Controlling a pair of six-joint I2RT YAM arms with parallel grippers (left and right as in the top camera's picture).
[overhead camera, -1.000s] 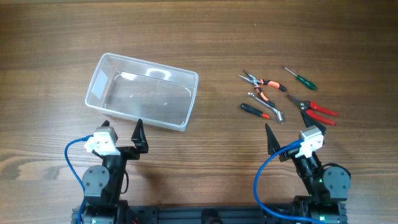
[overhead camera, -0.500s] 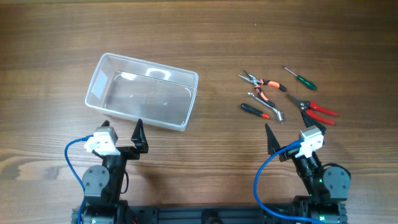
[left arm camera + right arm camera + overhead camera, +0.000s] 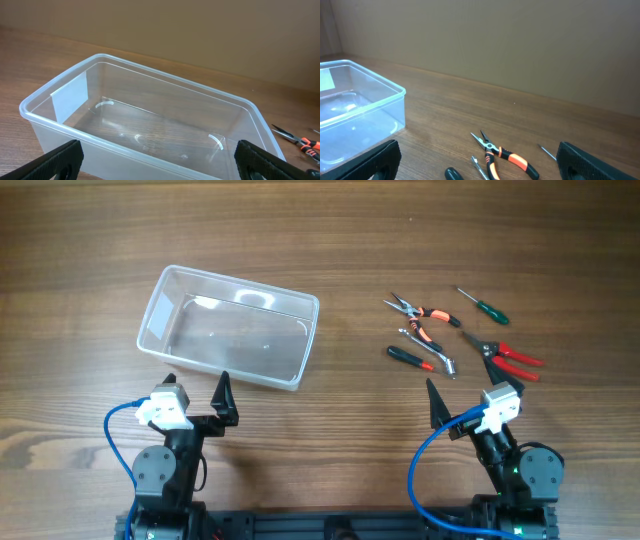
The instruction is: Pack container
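Evenly, left gripper (image 3: pixel 197 378) and right gripper (image 3: pixel 474 385) both released, table (image 3: pixel 350 352) strip between container (image 3: pixel 309 340) and pliers (image 3: pixel 425 313).

Worktop (image 3: pixel 330 240): wood, mid-brown, with the grain running left to right and darker streaks. It fills most of the overhead view. The finish is matte, under soft, even light with faint shadows.
Wall (image 3: pixel 200 30): plain, flat beige-brown. It stands ahead of the left tool (image 3: pixel 197 380) and the right tool (image 3: pixel 472 388). It meets the worktop's far edge in a straight seam that slopes down to the right in both wrist views.
Speck (image 3: pixel 411 220): small and pale, on bare wood well ahead of the right tool.
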